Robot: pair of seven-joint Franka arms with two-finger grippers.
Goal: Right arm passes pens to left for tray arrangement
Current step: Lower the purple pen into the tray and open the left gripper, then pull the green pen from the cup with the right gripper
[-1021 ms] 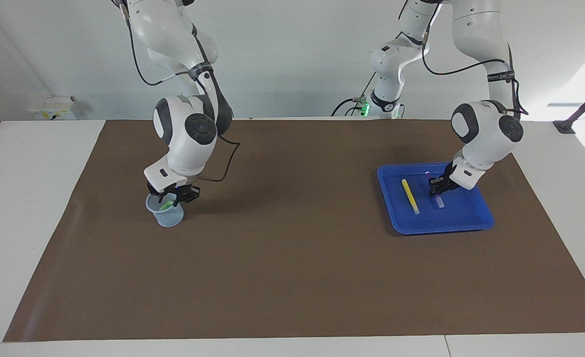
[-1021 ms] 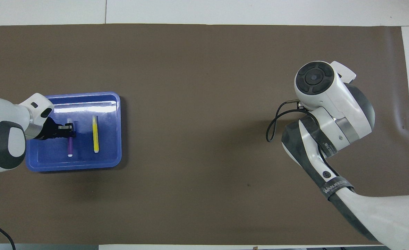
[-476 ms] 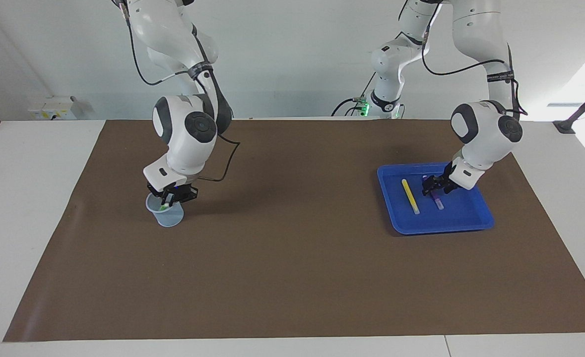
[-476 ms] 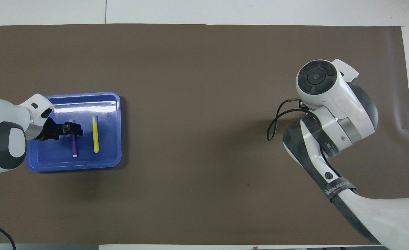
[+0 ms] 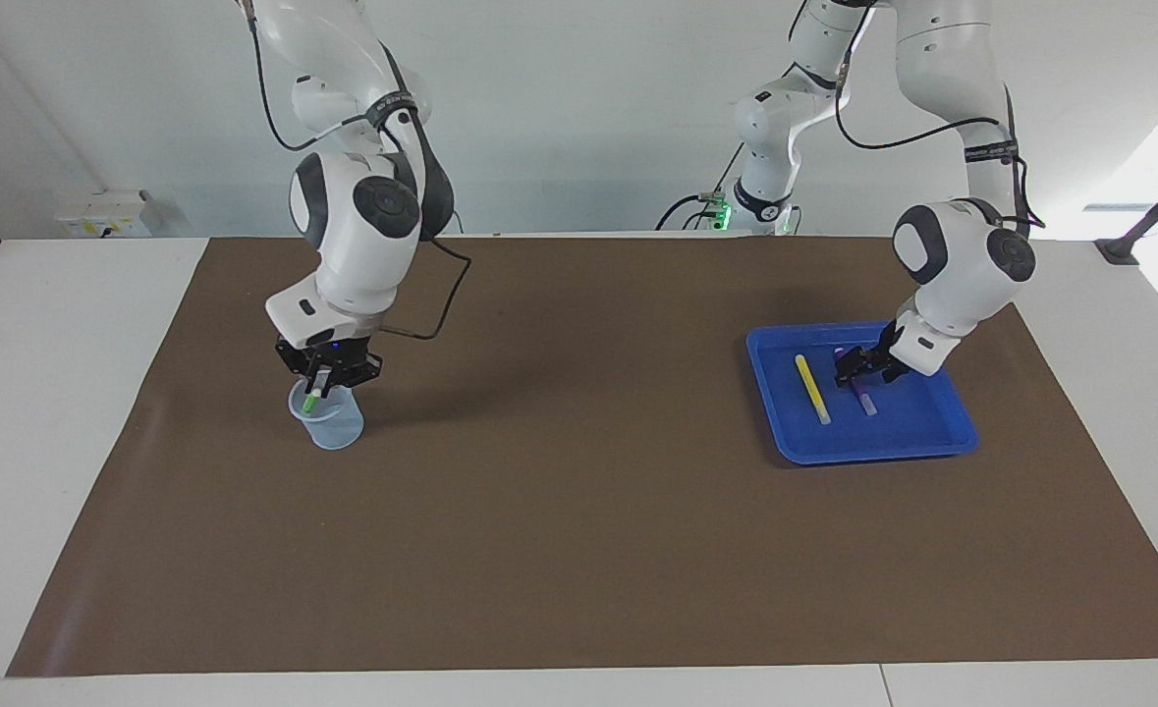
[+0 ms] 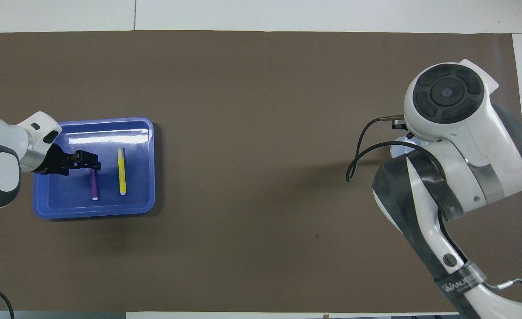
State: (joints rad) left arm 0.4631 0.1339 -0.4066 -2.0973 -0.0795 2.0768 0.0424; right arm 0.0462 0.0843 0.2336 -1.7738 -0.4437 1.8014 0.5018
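Observation:
My right gripper (image 5: 327,369) is shut on the green pen (image 5: 311,400) and holds it upright just above the pale translucent cup (image 5: 329,426); the pen's lower end is still at the cup's mouth. In the overhead view the right arm hides this gripper and pen. The blue tray (image 5: 917,437) (image 6: 137,188) lies toward the left arm's end. The yellow pen (image 5: 812,389) (image 6: 121,171) and the purple pen (image 5: 866,400) (image 6: 94,186) lie side by side in it. My left gripper (image 5: 859,366) (image 6: 88,160) is open, just above the purple pen's end farther from the robots.
A brown mat (image 5: 579,511) covers the table between the cup and the tray. White table surface (image 5: 48,393) borders the mat at both ends.
My right gripper has risen from inside the cup with the green pen. My left gripper has let go of the purple pen, which now lies in the tray, and lifted slightly.

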